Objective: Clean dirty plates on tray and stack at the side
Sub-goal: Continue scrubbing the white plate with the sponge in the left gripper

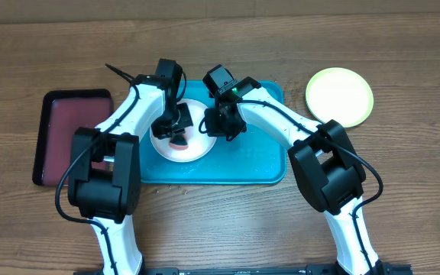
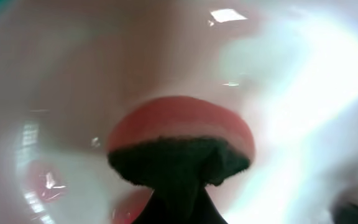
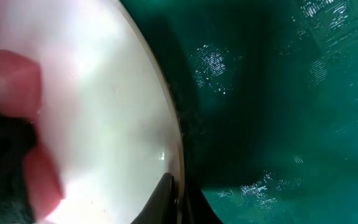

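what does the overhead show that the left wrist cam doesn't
Only the overhead: the teal tray whole, the yellow-green plate on the table to its right, and the dark red tray to its left. Only the left wrist: the sponge close up, pink body over dark scrub face, and red smears on the white plate beside it. Both: the white plate with the sponge on it.

From above, the left arm (image 1: pixel 128 107) and right arm (image 1: pixel 273 122) cover much of the white plate (image 1: pixel 197 151). The left arm also hides a corner of the red tray (image 1: pixel 59 126). Our left wrist view is blurred throughout. At its bottom edge we cannot tell the sponge (image 2: pixel 179 134) from a finger. The right wrist view cuts plate and sponge off at its left edge. Specks (image 1: pixel 176 186) on the table (image 1: pixel 228 221) are too small to identify.
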Tool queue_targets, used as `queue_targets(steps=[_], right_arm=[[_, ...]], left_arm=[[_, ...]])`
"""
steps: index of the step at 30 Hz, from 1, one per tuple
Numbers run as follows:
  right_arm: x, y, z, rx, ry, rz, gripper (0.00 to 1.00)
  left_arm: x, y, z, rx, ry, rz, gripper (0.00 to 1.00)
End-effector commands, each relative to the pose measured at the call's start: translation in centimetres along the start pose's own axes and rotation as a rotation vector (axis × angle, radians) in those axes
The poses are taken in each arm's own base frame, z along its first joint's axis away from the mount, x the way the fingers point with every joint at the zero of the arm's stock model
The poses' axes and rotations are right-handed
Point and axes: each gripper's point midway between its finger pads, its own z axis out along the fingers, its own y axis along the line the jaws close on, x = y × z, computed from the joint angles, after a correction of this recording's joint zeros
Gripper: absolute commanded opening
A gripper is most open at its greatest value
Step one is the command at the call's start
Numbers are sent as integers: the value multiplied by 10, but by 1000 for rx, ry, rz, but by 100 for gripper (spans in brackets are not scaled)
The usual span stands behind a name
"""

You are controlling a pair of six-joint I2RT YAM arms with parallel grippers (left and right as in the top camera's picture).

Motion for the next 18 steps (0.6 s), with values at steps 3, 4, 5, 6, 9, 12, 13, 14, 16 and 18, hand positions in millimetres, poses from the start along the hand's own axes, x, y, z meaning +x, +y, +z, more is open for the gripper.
queue_targets(steps=[3, 4, 5, 6, 9, 12, 13, 14, 16, 18], right_arm=[[15, -7, 13, 42, 41, -31, 4], [15, -7, 13, 42, 40, -31, 4], [15, -7, 13, 42, 40, -31, 4], [15, -7, 13, 42, 41, -31, 4], [15, -7, 13, 42, 40, -31, 4], [15, -7, 13, 42, 41, -31, 4], [15, -7, 13, 42, 40, -31, 4], [15, -7, 13, 42, 40, -31, 4], [15, -7, 13, 42, 41, -31, 4], [15, -7, 13, 42, 41, -31, 4]], left_arm=[[30, -37, 16, 139, 116, 158, 4], [31, -38, 16, 146, 119, 163, 4], [32, -40, 16, 156, 123, 168, 4], [33, -43, 15, 174, 129, 183, 4], [37, -47, 14, 209, 141, 254, 4], [35, -33, 16, 129, 132, 231, 4], [32, -25, 17, 87, 124, 201, 4], [28, -15, 17, 36, 109, 168, 4], [19, 4, 17, -60, 68, 118, 4], [7, 24, 16, -162, 13, 70, 4]])
